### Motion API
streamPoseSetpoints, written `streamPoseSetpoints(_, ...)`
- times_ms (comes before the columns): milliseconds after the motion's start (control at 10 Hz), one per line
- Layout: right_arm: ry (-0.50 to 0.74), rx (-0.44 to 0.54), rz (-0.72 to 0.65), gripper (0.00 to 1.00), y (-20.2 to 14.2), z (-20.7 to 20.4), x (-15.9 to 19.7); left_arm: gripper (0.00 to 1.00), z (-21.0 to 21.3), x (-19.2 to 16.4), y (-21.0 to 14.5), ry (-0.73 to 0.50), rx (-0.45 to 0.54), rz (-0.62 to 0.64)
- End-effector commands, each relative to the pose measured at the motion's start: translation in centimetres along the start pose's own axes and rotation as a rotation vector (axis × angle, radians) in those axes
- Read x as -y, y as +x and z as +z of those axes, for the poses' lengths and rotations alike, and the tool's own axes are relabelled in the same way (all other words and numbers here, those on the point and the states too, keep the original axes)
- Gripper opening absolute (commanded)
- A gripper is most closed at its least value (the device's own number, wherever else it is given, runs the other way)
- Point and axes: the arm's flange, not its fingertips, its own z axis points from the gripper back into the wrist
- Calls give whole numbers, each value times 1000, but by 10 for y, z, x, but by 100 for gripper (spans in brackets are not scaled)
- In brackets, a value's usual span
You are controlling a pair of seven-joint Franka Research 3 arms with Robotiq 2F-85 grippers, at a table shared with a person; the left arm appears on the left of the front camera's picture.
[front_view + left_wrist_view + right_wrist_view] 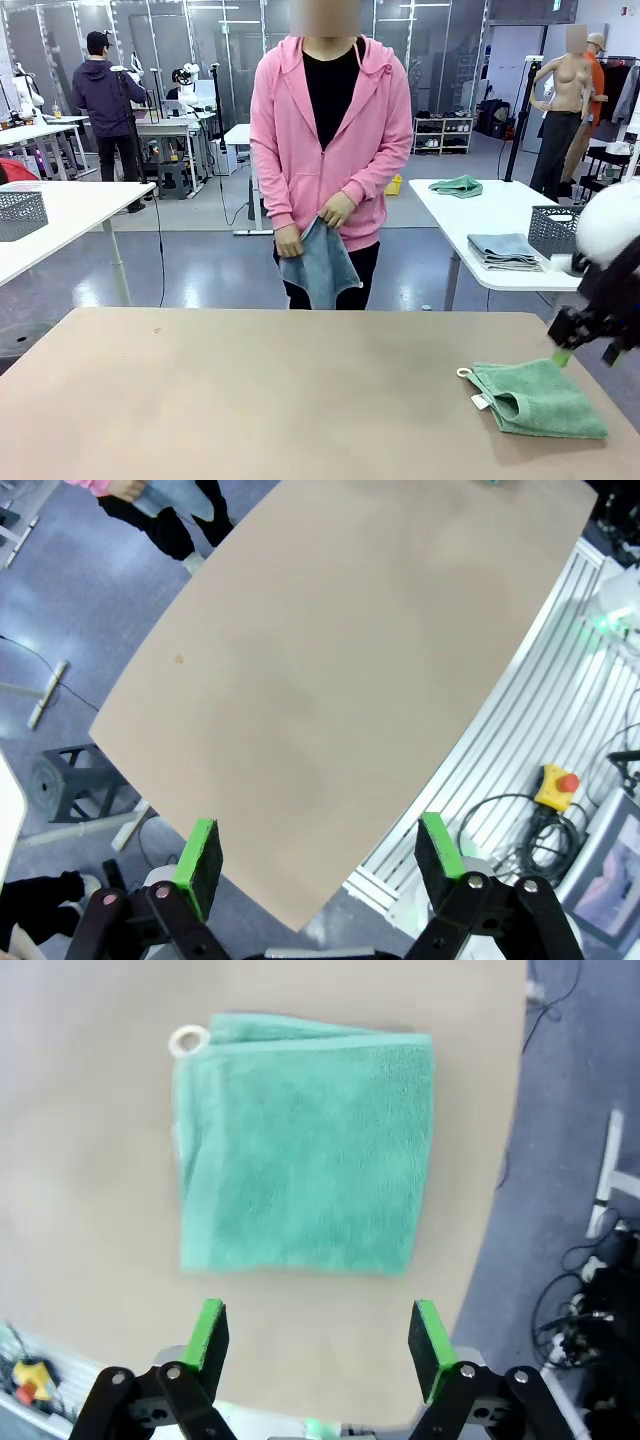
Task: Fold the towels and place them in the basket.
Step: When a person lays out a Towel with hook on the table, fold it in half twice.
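The right gripper [318, 1335] stands with its jaws spread wide and nothing between the green pads [212, 1332]. In the front view it [588, 352] hangs at the table's right edge, just above the far right corner of the mint green towel [540, 398] and not touching it. In the right wrist view the towel [305, 1145] lies flat ahead of the fingers, centred on the gap between them. It is folded into a thick, nearly square pad of looped terry with layered edges. Seen from the front, its slightly longer side runs across the table, and its white loop [464, 373] points towards the table's middle. The left gripper [322, 855] is just as wide open and holds nothing; it hovers over the near edge of the smooth tan table [350, 680]. At the far side a person in a pink hooded jacket holds the pale grey-blue towel [318, 262] in both hands [337, 210] — it hangs limp, tapering downward, clear of the tabletop.
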Motion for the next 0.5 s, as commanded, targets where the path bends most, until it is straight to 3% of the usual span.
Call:
streamPoseSetpoints(0, 44, 63, 99, 91, -35, 103, -27, 97, -1, 1, -1, 18, -5, 7)
streamPoseSetpoints(200, 75, 105, 237, 91, -55, 184, -78, 97, -1, 1, -1, 18, -5, 7)
streamPoseSetpoints(400, 82, 156, 356, 91, -79, 234, -125, 97, -1, 1, -1, 18, -5, 7)
